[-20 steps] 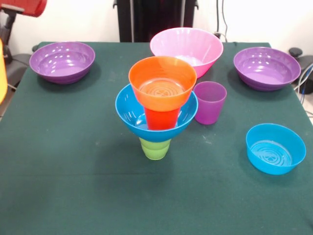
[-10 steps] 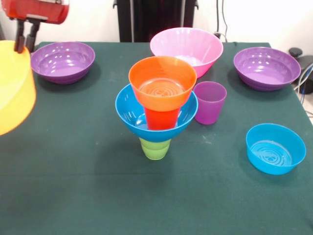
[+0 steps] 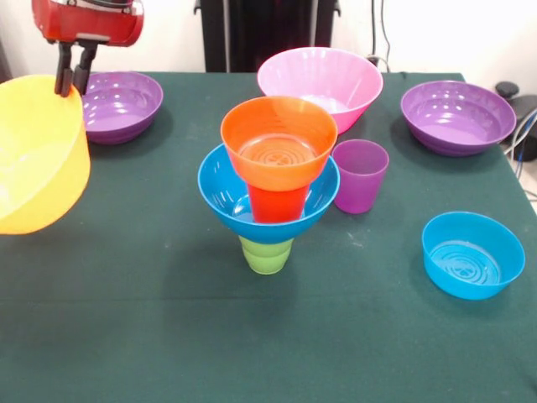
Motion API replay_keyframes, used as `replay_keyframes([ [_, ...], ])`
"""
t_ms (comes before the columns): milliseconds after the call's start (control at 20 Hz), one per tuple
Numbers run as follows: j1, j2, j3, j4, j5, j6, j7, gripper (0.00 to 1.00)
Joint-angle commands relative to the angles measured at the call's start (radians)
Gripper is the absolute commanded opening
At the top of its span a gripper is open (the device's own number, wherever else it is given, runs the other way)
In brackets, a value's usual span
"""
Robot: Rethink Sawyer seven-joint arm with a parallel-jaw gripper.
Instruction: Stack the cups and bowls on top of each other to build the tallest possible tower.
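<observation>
You will find no writing to read anywhere here: no text, label, brand, number or sign shows on the bowls, the cups, the table or the robot arm.

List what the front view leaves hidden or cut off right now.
- Yellow bowl: its left side runs off the picture's left edge.
- Gripper: shut on the yellow bowl's rim; the arm above is cut by the top edge.
- Red cup: its upper part is hidden by the small orange bowl.
- Green cup: its top is hidden by the blue bowl.
</observation>
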Motion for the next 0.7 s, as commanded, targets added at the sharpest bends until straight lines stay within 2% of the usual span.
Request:
replay_keyframes([
  [50, 0.029, 0.072, 0.064, 0.018, -0.054, -0.016, -0.039, 0.00],
  [400, 0.021, 0.081, 0.075, 0.011, -0.038, -0.015, -0.044, 0.00],
  [700, 0.056, 0.116, 0.053, -0.027, -0.050, -0.020, 0.006, 0.00],
])
